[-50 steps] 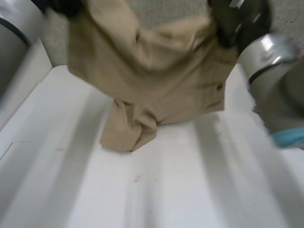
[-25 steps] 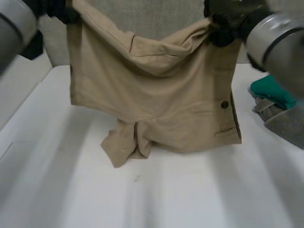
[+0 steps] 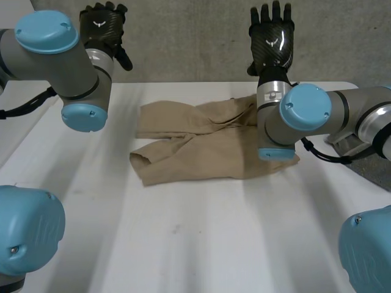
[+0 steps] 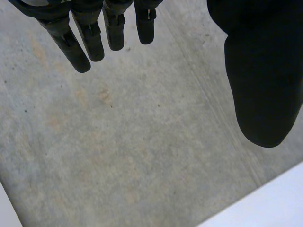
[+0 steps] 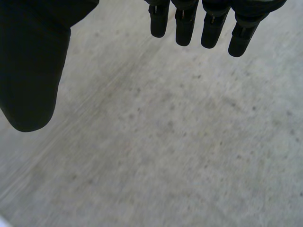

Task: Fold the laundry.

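A pair of tan shorts [image 3: 201, 143] lies crumpled on the white table [image 3: 195, 244], its right side hidden behind my right arm. My left hand [image 3: 102, 27] is raised high at the far left, well above and apart from the shorts, fingers [image 4: 83, 40] straight and spread, holding nothing. My right hand [image 3: 271, 38] is raised at the far right, above the shorts' far right corner, fingers [image 5: 213, 26] straight, thumb apart, also holding nothing. Both wrist views look past the fingers at a grey concrete wall.
A grey concrete wall [image 3: 189, 36] stands behind the table's far edge. A grey item [image 3: 351, 146] lies at the table's right side behind my right arm. The near half of the table is bare white surface.
Both hands held the shorts up by their top corners; they have let go and opened. The shorts have dropped onto the table and lie crumpled.
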Controlling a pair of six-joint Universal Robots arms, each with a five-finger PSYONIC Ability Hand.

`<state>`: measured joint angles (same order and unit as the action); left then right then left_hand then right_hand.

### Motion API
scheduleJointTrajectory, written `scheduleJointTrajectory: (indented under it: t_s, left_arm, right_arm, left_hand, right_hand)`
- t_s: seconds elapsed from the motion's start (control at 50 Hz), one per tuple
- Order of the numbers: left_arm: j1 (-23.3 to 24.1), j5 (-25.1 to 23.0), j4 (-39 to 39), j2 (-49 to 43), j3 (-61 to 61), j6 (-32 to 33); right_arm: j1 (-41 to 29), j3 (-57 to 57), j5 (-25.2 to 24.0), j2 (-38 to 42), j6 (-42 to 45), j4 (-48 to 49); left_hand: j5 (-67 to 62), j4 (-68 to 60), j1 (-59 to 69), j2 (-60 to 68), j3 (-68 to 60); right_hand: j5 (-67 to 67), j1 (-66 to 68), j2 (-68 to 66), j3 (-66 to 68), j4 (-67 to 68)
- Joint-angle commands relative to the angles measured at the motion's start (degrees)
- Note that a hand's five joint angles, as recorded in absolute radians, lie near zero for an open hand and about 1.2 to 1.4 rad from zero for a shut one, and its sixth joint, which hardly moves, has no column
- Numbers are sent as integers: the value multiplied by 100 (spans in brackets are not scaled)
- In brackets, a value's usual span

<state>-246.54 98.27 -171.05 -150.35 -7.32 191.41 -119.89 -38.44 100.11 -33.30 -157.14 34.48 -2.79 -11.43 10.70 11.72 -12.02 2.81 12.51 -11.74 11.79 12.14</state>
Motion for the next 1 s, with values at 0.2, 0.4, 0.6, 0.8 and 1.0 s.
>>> scheduleJointTrajectory:
  t_s: [0.2, 0.4, 0.6, 0.8, 1.0]
  left_arm:
    - [141, -105, 369, 2218, -3289, -86]
    - [405, -1142, 704, 3609, -5893, -78]
    - [651, -1802, 801, 3436, -6985, -16]
    - [581, -1539, 1012, 2310, -6186, 45]
    - [546, -1082, 1056, 1439, -4929, 107]
  right_arm:
    - [685, -988, -1176, -1450, 7, -3401]
    - [1407, -2482, -2408, -2295, 885, -4353]
    - [1820, -3705, -3621, -2462, 2493, -4582]
    - [1785, -3565, -3710, -1803, 2618, -4275]
    - [1618, -3451, -3675, -1460, 2003, -3019]
  left_hand:
    - [279, 143, -70, -172, 202]
    - [-1739, -1876, 1948, 1847, -1817]
    - [-4468, -4605, 4677, 4576, -4546]
    - [-3512, -3649, 3721, 3620, -3590]
    - [-1508, -1645, 1717, 1616, -1586]
  right_hand:
    - [-281, -251, 174, -179, -214]
    - [-48, -18, -59, 54, 19]
    - [2946, 2976, -3053, 3048, 3013]
    - [3538, 3568, -3645, 3640, 3604]
    - [2916, 2946, -3023, 3018, 2982]
